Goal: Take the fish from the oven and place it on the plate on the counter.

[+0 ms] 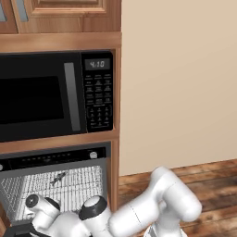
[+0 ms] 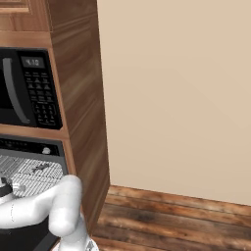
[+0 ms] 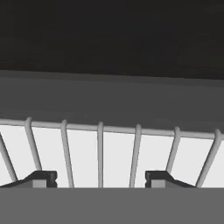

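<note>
Left base view: my arm reaches low into the open oven (image 1: 55, 159), and the fish (image 1: 58, 177) lies on the wire rack (image 1: 78, 185) up and right of my wrist. Right base view: the fish (image 2: 41, 167) sits beyond my forearm. Hand view: my gripper (image 3: 100, 178) spread apart, nothing between the tips, rack bars just ahead.

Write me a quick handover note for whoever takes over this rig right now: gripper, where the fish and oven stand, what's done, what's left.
Gripper: jaws apart, nothing between them, at the front bars of a wire rack.
Oven: open, below the microwave.
Fish: lying on the oven's rack, further in than the arm, not gripped.
Done: oven opened, arm reached in.
Left: grasp the fish, lift it out, carry it to the plate on the counter and set it down.
</note>
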